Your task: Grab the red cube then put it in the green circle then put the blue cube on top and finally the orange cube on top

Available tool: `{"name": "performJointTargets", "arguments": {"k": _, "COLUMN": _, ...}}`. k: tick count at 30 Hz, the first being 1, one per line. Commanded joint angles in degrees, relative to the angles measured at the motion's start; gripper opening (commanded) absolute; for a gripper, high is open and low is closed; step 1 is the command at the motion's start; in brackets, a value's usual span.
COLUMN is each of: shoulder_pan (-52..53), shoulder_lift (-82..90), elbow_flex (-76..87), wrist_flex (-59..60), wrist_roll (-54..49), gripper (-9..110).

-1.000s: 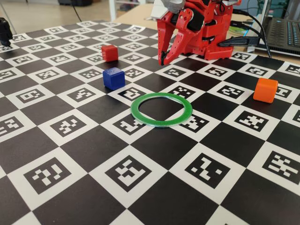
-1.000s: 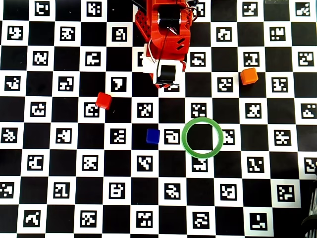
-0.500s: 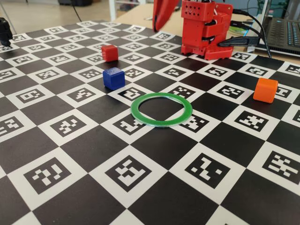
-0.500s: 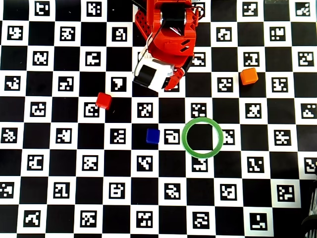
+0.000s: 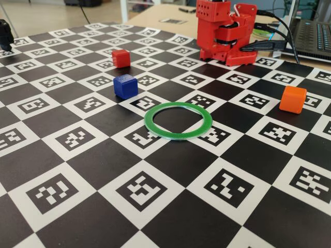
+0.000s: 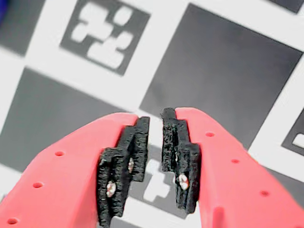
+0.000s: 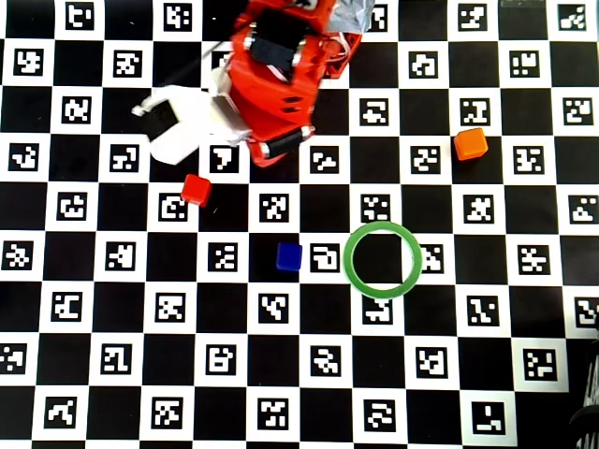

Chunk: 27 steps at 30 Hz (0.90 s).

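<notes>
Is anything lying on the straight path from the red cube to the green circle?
In the overhead view the blue cube sits just below the line from the red cube to the green circle, close enough to clip. The circle's centre is empty.

Overhead view: ring (image 7: 382, 260) lies right of centre on the board (image 7: 140, 309), nothing inside it; blue cube (image 7: 289, 256) just left of it, apart. Red cube (image 7: 196, 190) sits upper left of the blue cube, well apart; orange cube (image 7: 471, 143) upper right of the ring. Arm (image 7: 271, 79) occupies top centre, above the red cube.
</notes>
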Motion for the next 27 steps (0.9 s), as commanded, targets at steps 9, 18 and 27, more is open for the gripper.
{"name": "performJointTargets", "arguments": {"k": 9, "shoulder_pan": 11.7, "shoulder_lift": -6.6, "elbow_flex": -4.5, "wrist_flex": -0.4, "wrist_roll": 5.3, "gripper": 25}}
{"name": "performJointTargets", "arguments": {"k": 18, "shoulder_pan": 14.4, "shoulder_lift": -7.0, "elbow_flex": 1.5, "wrist_flex": -5.7, "wrist_roll": 5.7, "gripper": 41}}
{"name": "performJointTargets", "arguments": {"k": 27, "shoulder_pan": 13.4, "shoulder_lift": -8.4, "elbow_flex": 15.1, "wrist_flex": -18.4, "wrist_roll": 4.5, "gripper": 42}}
